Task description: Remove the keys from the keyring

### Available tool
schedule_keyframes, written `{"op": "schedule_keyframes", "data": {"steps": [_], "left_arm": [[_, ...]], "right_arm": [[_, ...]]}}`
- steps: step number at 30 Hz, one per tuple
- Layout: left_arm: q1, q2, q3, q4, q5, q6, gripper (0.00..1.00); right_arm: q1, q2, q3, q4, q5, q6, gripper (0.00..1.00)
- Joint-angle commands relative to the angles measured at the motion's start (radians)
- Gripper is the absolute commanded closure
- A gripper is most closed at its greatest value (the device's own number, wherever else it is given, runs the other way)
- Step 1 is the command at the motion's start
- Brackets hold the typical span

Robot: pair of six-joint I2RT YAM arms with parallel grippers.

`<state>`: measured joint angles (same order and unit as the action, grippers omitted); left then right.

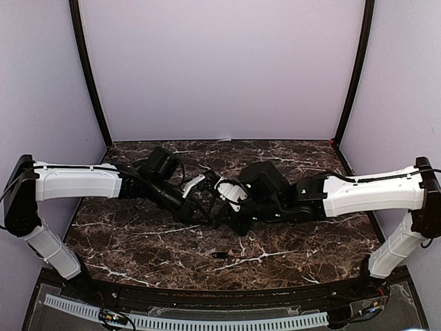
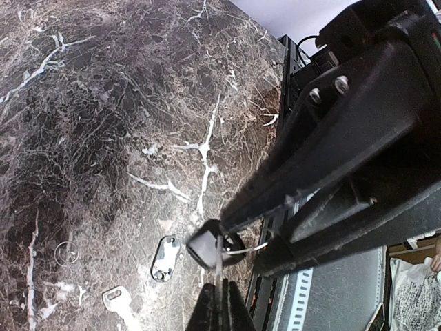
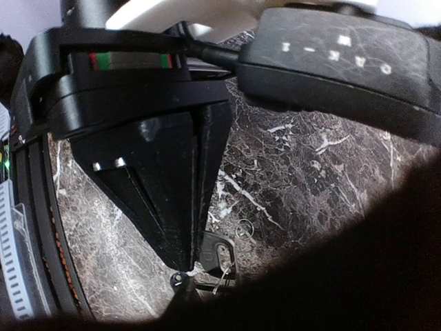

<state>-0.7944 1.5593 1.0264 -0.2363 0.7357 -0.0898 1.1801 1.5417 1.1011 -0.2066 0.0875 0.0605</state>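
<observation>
- Here, both arms meet over the middle of the bench [image 1: 138, 241], and their hands are almost touching.
- Our left hand [image 2: 219, 307] is closed. Its fingers pinch the thin wire of the keyring [image 2: 222, 261], which rises straight out of the tips.
- Our right hand [image 3: 187, 256] is still slightly open, with its fingers closing. As far as we can see, it is closing on the dark-headed key [image 2: 207, 247] that hangs on the keyring.
- That key is off the bench, between the two hands and well above the marble.
- A loose key [image 2: 165, 257] lies flat on the bench below the hanging one. A second loose key [image 2: 117, 300] lies near it.
- A thin wire loop [image 2: 67, 253] lies flat on the marble, apart from both loose keys.
- From above we make out a small dark piece [image 1: 220, 256] on the bench, between the hands and the middle of the near edge. We cannot tell which key it is.
</observation>
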Motion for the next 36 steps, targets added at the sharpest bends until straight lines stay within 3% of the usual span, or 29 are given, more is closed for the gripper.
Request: {"op": "schedule_keyframes", "data": {"steps": [1, 2, 3, 8, 21, 36], "left_arm": [[0.000, -0.009, 0.018, -0.012, 0.005, 0.001, 1.00], [0.000, -0.009, 0.018, -0.012, 0.005, 0.001, 1.00], [0.000, -0.009, 0.016, -0.012, 0.005, 0.001, 1.00], [0.001, -0.011, 0.017, -0.007, 0.007, -0.004, 1.00], [0.001, -0.068, -0.030, 0.108, 0.151, -0.038, 1.00], [0.008, -0.092, -0.071, 0.249, 0.294, -0.125, 1.00]], "right_arm": [[0.008, 0.008, 0.029, 0.053, 0.018, -0.001, 0.89], [0.008, 0.006, 0.025, 0.060, 0.011, -0.001, 0.99], [0.006, 0.004, 0.020, 0.069, 0.010, 0.002, 1.00], [0.007, -0.024, -0.039, 0.155, -0.010, 0.013, 1.00], [-0.020, -0.114, -0.325, 0.671, -0.031, 0.089, 1.00], [-0.016, -0.059, -0.512, 1.175, 0.032, 0.053, 1.00]]}}
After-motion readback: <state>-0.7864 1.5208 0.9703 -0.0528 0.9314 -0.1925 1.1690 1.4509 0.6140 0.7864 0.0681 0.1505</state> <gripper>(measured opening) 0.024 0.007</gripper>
